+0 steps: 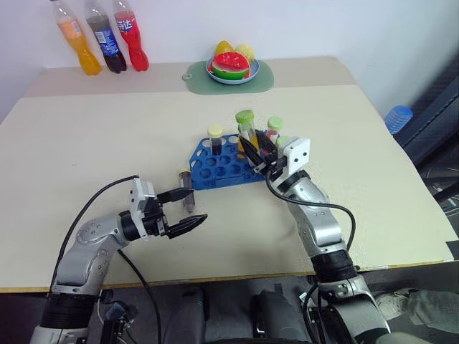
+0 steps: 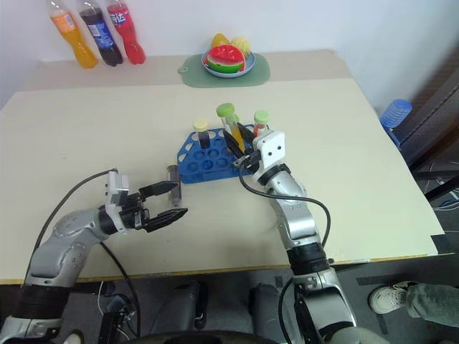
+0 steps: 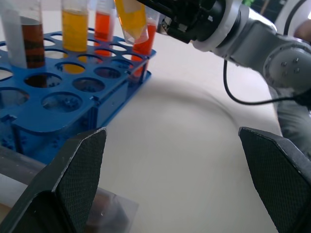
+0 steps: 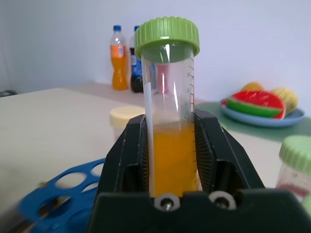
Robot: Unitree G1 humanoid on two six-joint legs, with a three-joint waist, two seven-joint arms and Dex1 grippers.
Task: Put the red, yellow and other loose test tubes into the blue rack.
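Nearest the robot, the left pincer (image 1: 188, 208) hangs low over the beige tabletop (image 1: 86, 143) w/ its 2 black fingers spread wide apart, gripping nothing. Between those fingers, a clear tube w/ dark brown liquid (image 1: 186, 195) lies on the tabletop just beside the near left corner of the bright blue plastic rack w/ rows of round holes (image 1: 215, 168); can't tell if tube and rack touch.

Further in, the right pincer (image 1: 255, 153) is clamped on a clear tube of yellow-orange liquid w/ a green cap (image 1: 245, 129), held roughly upright and slightly tilted above the right part of the rack, cap uppermost. In the left wrist view its pointed lower tip hangs above the holes, not seated in any.

Standing in the rack: 1 tube of dark brown liquid w/ a cream cap (image 1: 215, 140) near the back left, 1 tube of red-orange liquid w/ a green cap (image 1: 273, 129) at the back right. The left wrist view also shows another yellow-filled tube (image 3: 75, 31) and a further red-orange one (image 3: 103, 26) seated in the rack.

Far back, a green mat (image 1: 262, 79) carries a blue plate of plastic fruit (image 1: 231, 64). At the far left corner stand 3 soda bottles (image 1: 100, 36): orange, dark cola, red.
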